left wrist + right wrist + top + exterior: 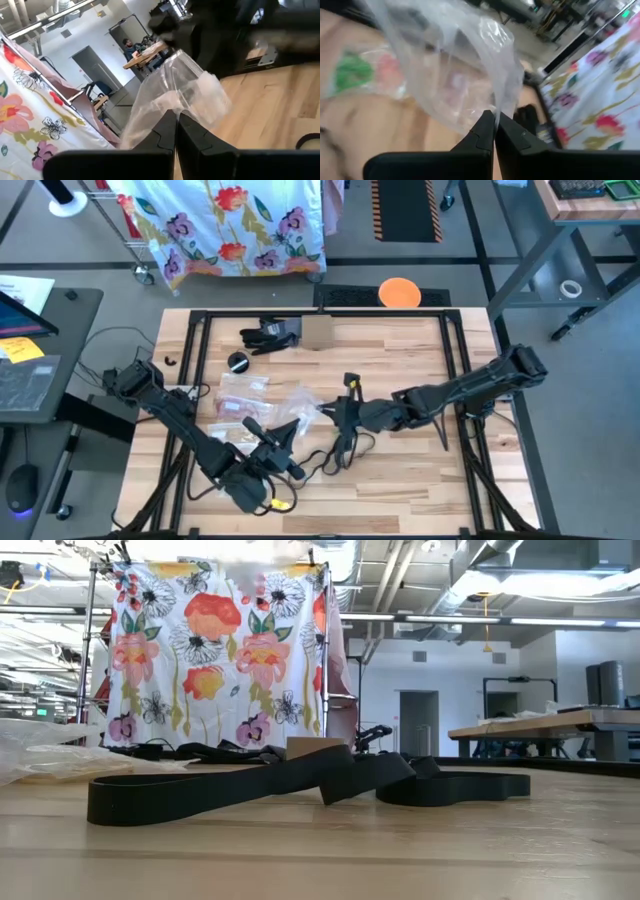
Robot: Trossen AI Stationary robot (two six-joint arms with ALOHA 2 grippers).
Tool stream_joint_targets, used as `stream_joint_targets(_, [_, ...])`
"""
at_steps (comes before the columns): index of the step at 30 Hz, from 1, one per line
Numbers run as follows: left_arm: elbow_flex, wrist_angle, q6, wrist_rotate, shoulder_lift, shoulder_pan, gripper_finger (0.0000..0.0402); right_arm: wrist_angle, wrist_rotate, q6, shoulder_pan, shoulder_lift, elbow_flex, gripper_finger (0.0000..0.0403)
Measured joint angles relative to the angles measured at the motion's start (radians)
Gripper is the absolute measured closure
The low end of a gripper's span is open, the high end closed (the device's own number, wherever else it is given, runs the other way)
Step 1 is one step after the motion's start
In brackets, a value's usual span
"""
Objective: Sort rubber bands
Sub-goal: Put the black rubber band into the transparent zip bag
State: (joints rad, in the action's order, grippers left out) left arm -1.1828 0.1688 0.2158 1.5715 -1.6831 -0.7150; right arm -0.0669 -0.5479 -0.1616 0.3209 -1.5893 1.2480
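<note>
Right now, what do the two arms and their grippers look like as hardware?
Both arms are dark, nearly black, built of slim jointed segments. The left gripper and the right gripper each end in two flat, black, tapering fingers; in the wrist views these fingers rise from a broad black crossbar. A yellow fitting shows near the left arm's wrist, and thin black cables trail beside the arms.

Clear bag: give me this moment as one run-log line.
left gripper: shut on clear bag | right gripper: shut on same bag's other edge | bag: lifted between both grippers at table centre
</note>
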Motion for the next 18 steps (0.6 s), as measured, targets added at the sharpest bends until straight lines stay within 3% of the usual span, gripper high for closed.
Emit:
stream_joint_targets(6, [0.000,-0.155,-0.159,-0.009,0.005,0.015,0.0401,-0.083,-0.002,0.286,0.045,0.025,0.000,0.0402])
stream_joint_targets(14, [0.000,-0.156,-0.179,-0.277,0.019,0.043,0.0401,-0.168,0.074,0.533,0.071,0.065,0.035,0.0402])
stream_joint_targets(18, [0.000,-0.214,-0.226,-0.327,0.024,0.056,0.0401,-0.201,0.219,0.649,0.062,0.087,0.064,0.0402])
